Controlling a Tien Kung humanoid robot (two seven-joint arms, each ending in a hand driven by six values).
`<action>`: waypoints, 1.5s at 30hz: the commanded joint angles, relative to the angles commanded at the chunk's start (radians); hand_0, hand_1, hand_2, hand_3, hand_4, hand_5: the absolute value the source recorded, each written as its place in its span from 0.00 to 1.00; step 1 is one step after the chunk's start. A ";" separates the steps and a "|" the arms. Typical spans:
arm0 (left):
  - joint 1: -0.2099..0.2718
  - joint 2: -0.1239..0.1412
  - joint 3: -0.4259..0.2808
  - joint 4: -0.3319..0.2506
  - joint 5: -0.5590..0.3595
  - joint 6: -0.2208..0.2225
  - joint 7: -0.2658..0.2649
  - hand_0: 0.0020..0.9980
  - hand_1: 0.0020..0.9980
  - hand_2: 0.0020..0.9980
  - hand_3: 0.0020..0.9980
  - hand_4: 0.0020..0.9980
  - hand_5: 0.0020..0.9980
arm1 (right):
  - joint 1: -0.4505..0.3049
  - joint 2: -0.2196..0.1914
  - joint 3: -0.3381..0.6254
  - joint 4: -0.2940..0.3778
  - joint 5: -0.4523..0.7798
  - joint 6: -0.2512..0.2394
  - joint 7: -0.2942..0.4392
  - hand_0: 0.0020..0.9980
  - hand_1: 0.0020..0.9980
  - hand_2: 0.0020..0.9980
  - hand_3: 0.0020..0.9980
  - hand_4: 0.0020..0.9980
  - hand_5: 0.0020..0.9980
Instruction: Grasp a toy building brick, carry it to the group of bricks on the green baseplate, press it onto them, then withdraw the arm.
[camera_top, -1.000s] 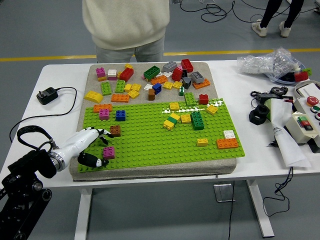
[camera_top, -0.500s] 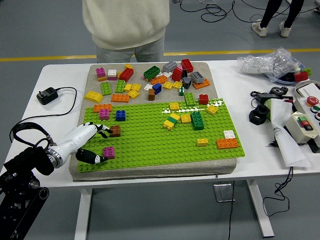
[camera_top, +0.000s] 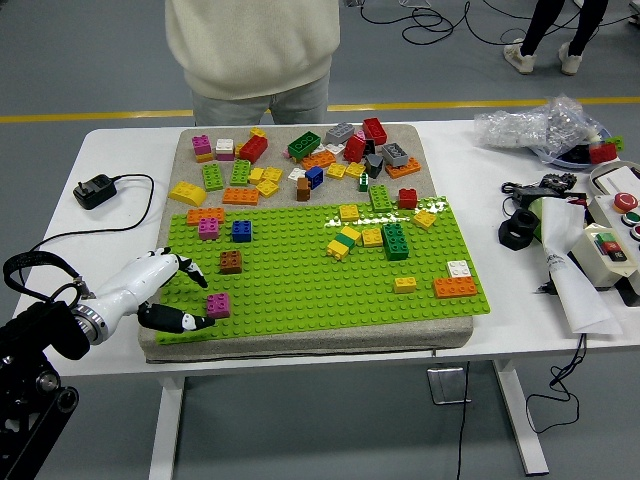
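1. The left hand (camera_top: 160, 291) sits at the near-left corner of the green baseplate (camera_top: 300, 285), white palm low over the studs, fingers spread and loose, holding nothing.
2. Its thumb reaches toward a magenta brick (camera_top: 218, 305) standing on the baseplate; whether the tip touches the brick I cannot tell.
3. A brown brick (camera_top: 231, 262) stands on the baseplate just beyond the fingertips, apart from them.
4. The group of bricks (camera_top: 368, 238) sits mid-plate: yellow, green and dark green pieces clustered together, well apart from the hand.
5. An orange brick (camera_top: 455, 287) with a white one behind it sits near the plate's right edge.
6. Loose bricks (camera_top: 300, 155) lie heaped on the grey mat beyond the baseplate.
7. A person in a cream sweater (camera_top: 250, 45) stands at the far side of the white tabletop (camera_top: 480, 335).
8. A black power adapter (camera_top: 95, 190) lies on the tabletop's left.
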 joint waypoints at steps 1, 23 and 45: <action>0.000 0.000 0.001 0.001 0.001 -0.001 0.000 1.00 0.90 0.76 0.59 1.00 0.46 | 0.000 0.000 0.000 0.000 0.000 0.000 0.000 0.76 0.68 0.72 0.74 1.00 0.68; -0.009 -0.013 0.044 0.036 -0.012 -0.001 0.000 1.00 1.00 0.90 0.60 1.00 0.53 | 0.001 0.000 -0.002 0.000 0.004 0.000 -0.001 0.76 0.68 0.72 0.74 1.00 0.68; -0.013 -0.022 0.052 0.051 -0.010 0.012 -0.007 1.00 1.00 0.94 0.60 0.99 0.53 | 0.003 0.000 -0.004 0.000 0.010 -0.001 -0.001 0.76 0.68 0.72 0.74 1.00 0.68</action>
